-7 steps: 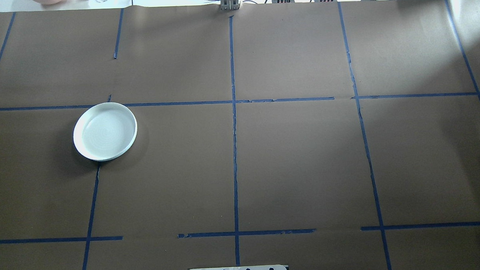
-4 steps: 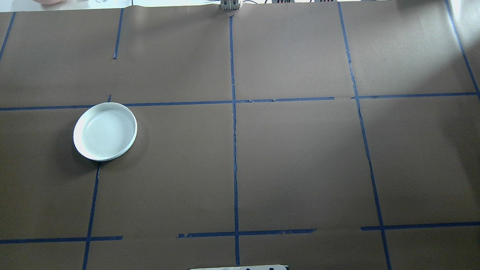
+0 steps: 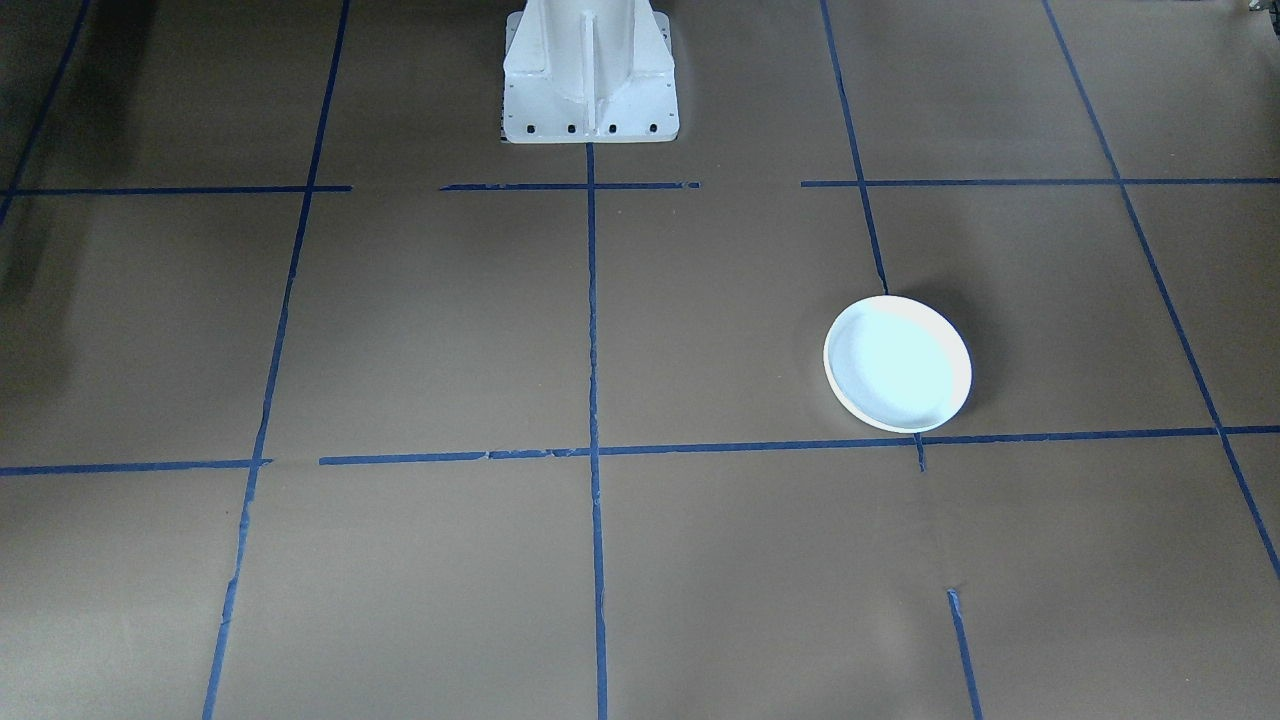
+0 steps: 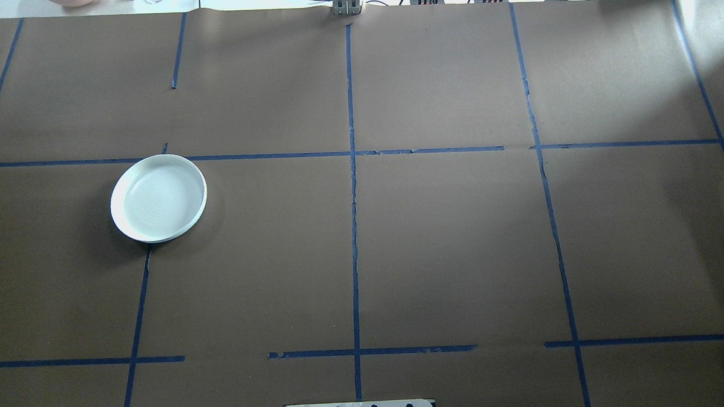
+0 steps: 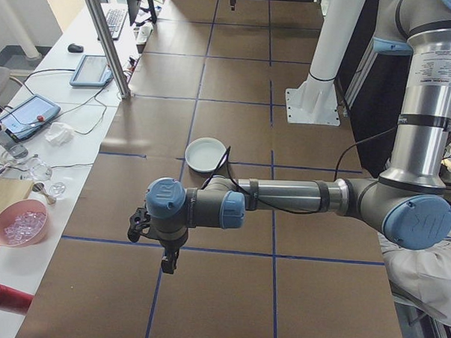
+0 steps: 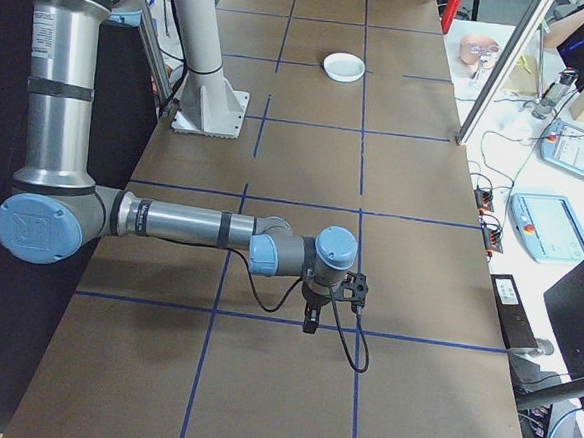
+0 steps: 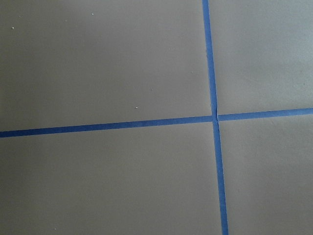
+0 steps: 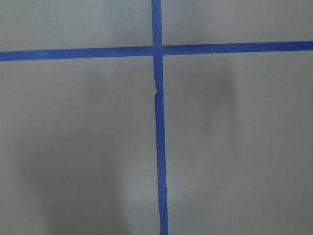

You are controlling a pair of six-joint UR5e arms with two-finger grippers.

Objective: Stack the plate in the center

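The plate (image 4: 158, 198) sits alone on the table (image 4: 447, 242), on my left side. My left gripper (image 5: 167, 262) and right gripper (image 6: 311, 323) hover apart from it; I cannot tell their jaw state.

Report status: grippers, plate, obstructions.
Both grippers seen only in side views; state unclear. Plate alone on table's left side, untouched. Nothing near it on the brown table.

Lighting is uneven and moderately bright. In the overhead view, daylight washes the far right corner of the table (image 4: 708, 41) pale. The plate (image 3: 897, 363) glares bluish-white in the front-facing view and casts a soft shadow. Both wrist views are sharp, with faint diffuse shadows on the paper.
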